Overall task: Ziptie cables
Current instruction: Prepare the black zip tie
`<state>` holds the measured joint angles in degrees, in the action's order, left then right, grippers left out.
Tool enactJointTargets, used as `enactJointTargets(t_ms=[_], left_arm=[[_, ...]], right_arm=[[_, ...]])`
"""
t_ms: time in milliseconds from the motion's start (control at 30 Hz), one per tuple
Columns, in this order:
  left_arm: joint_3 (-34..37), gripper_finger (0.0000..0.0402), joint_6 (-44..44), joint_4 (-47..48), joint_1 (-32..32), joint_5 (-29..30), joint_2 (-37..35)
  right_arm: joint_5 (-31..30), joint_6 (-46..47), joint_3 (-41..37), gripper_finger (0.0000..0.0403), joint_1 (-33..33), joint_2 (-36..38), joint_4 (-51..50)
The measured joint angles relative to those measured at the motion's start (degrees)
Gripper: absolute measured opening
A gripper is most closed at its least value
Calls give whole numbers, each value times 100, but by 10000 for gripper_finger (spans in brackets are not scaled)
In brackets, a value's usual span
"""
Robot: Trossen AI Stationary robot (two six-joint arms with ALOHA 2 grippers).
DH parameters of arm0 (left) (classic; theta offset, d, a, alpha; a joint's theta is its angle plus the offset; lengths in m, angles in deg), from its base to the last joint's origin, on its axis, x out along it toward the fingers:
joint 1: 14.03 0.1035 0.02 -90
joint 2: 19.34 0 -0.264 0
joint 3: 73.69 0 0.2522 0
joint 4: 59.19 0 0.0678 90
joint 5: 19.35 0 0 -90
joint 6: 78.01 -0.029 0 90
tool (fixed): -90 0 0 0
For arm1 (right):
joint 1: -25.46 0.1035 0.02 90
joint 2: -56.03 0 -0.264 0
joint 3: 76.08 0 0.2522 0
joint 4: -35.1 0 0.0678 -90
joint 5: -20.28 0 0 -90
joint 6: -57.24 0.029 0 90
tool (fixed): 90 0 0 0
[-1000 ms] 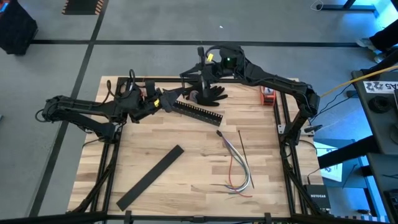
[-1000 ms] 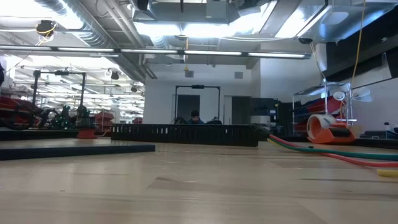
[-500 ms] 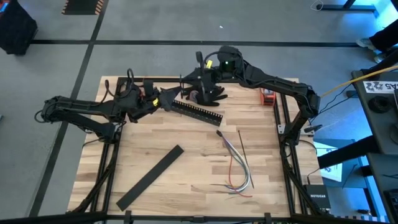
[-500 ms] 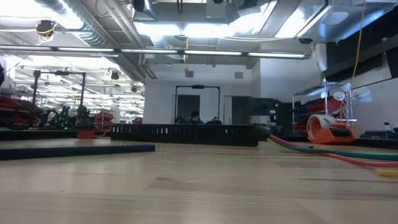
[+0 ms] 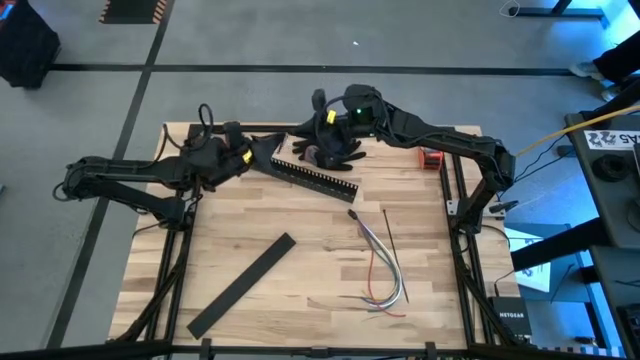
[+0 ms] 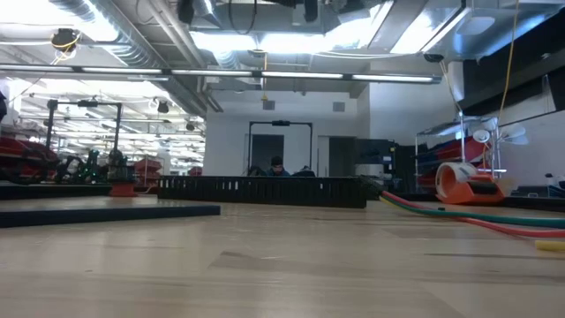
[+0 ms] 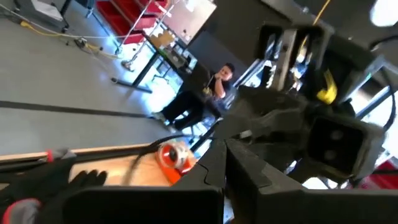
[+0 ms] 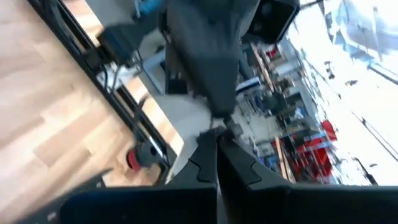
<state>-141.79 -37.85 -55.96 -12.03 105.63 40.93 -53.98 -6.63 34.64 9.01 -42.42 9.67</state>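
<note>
Pale butcher-block planks are filling the table (image 5: 250,300), and I am watching both arms bunching at its far edge, well apart from the work. My left gripper (image 5: 262,152) is hanging beside one end of the long comb-slotted bar (image 5: 318,178), and in the left wrist view its fingers (image 7: 214,168) are pressing together with nothing between them. My right gripper (image 5: 300,132) is pointing toward it high above the table, next to a black glove (image 5: 338,150); its fingers (image 8: 214,158) are likewise meeting, empty. I judge I am holding both clenched simply because no pick has begun.

Neither jaw is anywhere near the cables (image 5: 380,265), which are lying loose and splayed well ahead of both grippers, toward the near side. The ziptie (image 5: 391,232) is resting alongside them, so I am reading it as staged for an easy pinch. A flat black strip (image 5: 243,285) is lying apart, out of the way.
</note>
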Motion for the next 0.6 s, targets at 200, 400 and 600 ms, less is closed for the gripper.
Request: enactJointTargets(t_ms=[200, 400, 600], left_arm=[[-27, 0, -170, -158, -15, -156, 190], [-28, 25, -819, 207, 156, -753, 243], [-189, 84, -1384, 871, 380, -1040, -287]], right_arm=[[-82, 97, -23, 0, 10, -29, -148], [-50, 506, -28, 0, -8, -72, -98], [29, 620, -21, 0, 0, -72, -111]])
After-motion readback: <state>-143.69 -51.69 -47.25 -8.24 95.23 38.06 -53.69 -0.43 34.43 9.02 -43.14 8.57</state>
